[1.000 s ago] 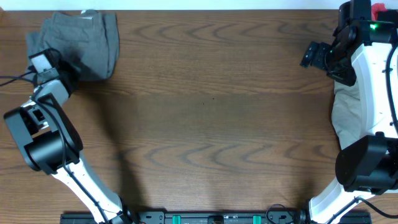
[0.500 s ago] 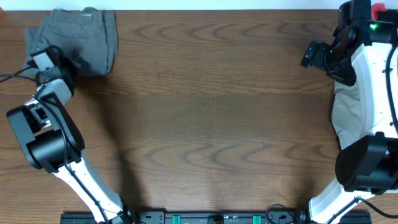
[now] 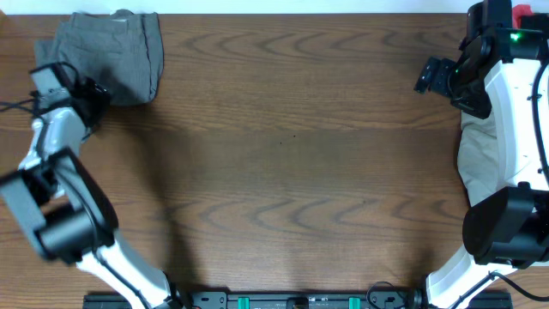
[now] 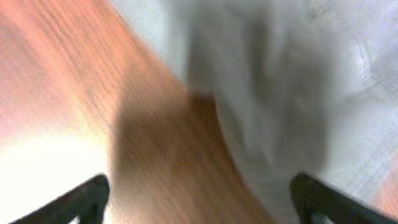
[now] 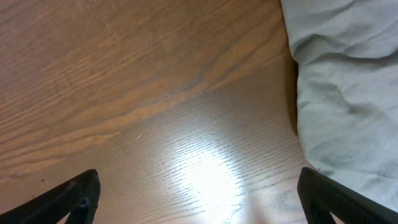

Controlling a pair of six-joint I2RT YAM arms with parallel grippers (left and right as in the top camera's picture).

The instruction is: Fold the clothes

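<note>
Wood-grain table (image 3: 292, 129) bears a rumpled grey garment (image 3: 116, 56) and creased pale cloth (image 3: 476, 159).

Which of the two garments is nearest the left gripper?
The dark grey garment, top left in the overhead view, beside the left gripper; the pale garment lies at the right edge.

- Left arm (image 3: 53, 142) is showing white links, rounded black joints and a thin black cable (image 3: 13, 108).
- Right arm (image 3: 515, 94) is wearing the same white and black, with a green light (image 3: 515, 36) glowing beside a red part (image 3: 521, 12).
- Fingertips (image 5: 78, 194) are showing black.
</note>
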